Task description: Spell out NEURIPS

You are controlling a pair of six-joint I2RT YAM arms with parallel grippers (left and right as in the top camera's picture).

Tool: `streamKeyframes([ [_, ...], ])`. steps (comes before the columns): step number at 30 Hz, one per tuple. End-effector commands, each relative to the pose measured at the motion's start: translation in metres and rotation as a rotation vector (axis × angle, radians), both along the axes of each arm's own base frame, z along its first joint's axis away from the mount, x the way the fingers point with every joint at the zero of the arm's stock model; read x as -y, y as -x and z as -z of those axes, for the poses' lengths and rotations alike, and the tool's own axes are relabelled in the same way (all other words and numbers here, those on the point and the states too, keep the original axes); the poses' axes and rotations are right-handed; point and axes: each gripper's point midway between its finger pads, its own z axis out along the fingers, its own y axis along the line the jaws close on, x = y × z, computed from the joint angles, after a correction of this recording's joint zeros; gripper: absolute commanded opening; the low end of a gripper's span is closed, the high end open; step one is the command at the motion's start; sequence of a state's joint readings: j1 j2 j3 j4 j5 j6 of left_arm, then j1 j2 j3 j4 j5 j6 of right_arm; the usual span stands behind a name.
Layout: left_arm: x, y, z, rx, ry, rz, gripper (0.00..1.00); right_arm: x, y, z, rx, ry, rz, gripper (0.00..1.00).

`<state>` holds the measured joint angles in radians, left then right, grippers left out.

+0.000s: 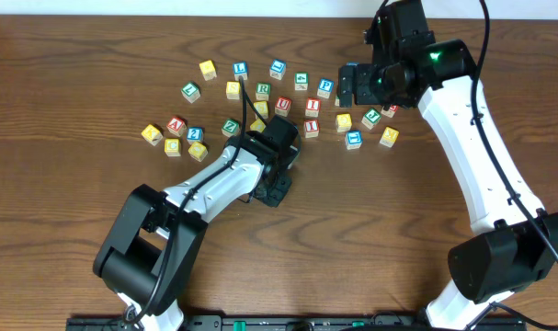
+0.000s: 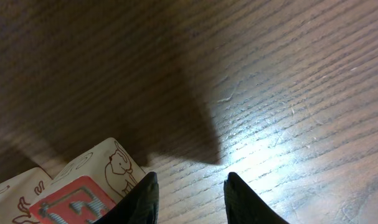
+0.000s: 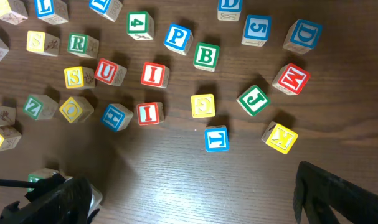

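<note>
– Seven letters to lay; where are we?
– Our left tool [image 2: 190,199] is narrow and empty; the E cube [image 2: 70,202] sits just outside its tips. We should widen, then straddle it squarely. Our right tool [image 1: 352,87] gapes wide near the P cube [image 1: 325,88].

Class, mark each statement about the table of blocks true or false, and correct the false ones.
1. The right hand is open and empty. True.
2. The M block is blue. False: the M block is red.
3. Two red I blocks lie close together. True.
4. The left hand grips a block. False: only bare table shows between the left hand's fingers; a red-framed block lies beside them.
</note>
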<state>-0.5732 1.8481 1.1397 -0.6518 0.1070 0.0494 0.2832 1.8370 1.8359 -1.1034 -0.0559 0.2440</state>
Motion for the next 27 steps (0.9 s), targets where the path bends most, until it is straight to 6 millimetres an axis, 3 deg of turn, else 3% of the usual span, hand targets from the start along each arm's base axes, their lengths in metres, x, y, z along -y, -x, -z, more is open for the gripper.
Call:
streamKeyframes([
  [1, -0.001, 0.005, 0.004, -0.019, 0.003, 0.003, 0.34, -0.006, 0.001, -0.012, 0.030, -0.006, -0.025, 0.99],
  [27, -0.014, -0.009, 0.001, 0.050, -0.083, -0.010, 0.33, -0.006, 0.001, -0.012, 0.030, -0.006, -0.025, 0.99],
])
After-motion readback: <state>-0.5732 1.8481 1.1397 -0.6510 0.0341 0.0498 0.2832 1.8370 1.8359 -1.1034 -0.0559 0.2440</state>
